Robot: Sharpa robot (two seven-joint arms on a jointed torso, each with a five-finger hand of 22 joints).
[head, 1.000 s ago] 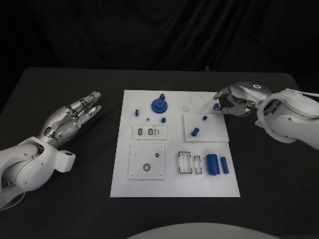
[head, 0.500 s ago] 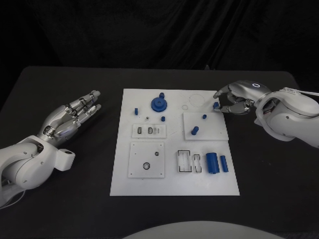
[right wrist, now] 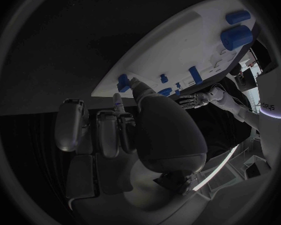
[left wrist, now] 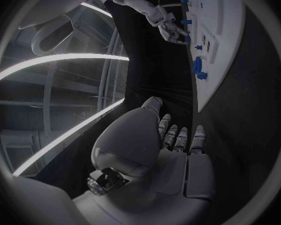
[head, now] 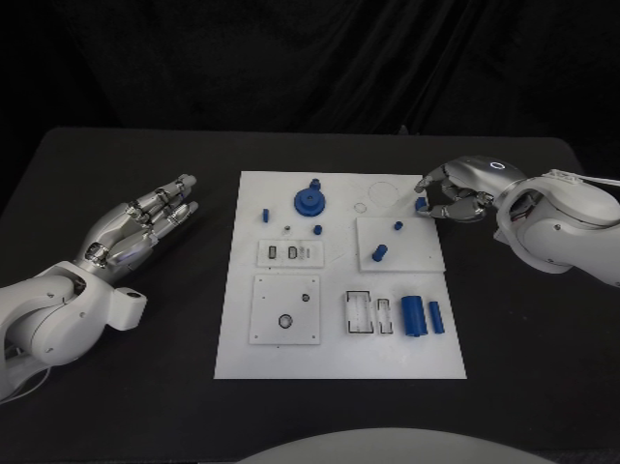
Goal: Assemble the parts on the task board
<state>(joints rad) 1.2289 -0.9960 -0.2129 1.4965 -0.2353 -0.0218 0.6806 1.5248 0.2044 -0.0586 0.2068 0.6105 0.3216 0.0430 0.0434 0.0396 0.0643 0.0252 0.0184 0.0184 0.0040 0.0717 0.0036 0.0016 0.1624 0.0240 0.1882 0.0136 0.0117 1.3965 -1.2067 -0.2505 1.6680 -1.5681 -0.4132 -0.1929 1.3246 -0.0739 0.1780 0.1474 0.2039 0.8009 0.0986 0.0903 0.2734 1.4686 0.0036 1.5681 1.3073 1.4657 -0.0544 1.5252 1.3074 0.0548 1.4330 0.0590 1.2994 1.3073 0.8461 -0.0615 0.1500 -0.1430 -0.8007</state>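
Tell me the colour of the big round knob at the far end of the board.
Blue. The knob shows best in the head view, standing on the white board.

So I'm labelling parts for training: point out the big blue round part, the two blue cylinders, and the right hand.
Big blue round part point(head: 311, 202), head view, its disc.
Blue cylinders point(head: 413, 316), head view, the larger one's middle.
Right hand point(head: 452, 196), head view, its middle.

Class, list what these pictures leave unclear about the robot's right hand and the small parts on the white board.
- Head view: whether the right hand pinches the blue part at the board's edge; its fingers cover it.
- Right wrist view: the palm blocks the fingertips.
- Left wrist view: the board's parts are too small to identify.
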